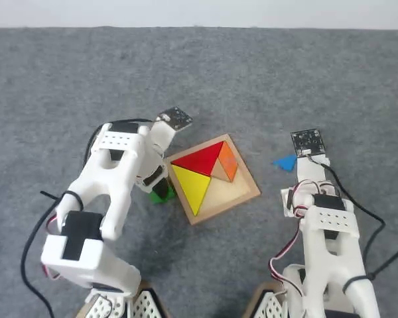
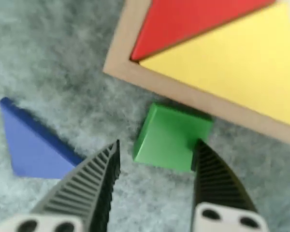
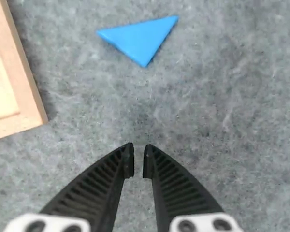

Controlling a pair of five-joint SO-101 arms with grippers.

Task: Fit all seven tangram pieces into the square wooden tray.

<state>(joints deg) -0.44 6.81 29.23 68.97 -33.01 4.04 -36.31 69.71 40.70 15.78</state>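
The square wooden tray [image 1: 252, 193] lies mid-table, holding a red triangle [image 1: 200, 159], a yellow triangle [image 1: 192, 185] and an orange piece [image 1: 228, 161]. A green square [image 2: 171, 137] lies on the carpet just outside the tray's rim [image 2: 183, 94], also seen as green square [image 1: 162, 194]. My left gripper [image 2: 157, 145] is open, its fingers standing either side of the green square. A dark blue triangle [image 2: 31, 145] lies beside it. My right gripper [image 3: 137, 150] is shut with nothing in it, a short way from a light blue triangle [image 3: 140, 37], seen too as light blue triangle [image 1: 286, 161].
Grey carpet covers the table. The tray's corner [image 3: 19, 101] lies off to one side of the right gripper. Open carpet stretches behind the tray and to the far right. Cables trail from both arms near the front edge.
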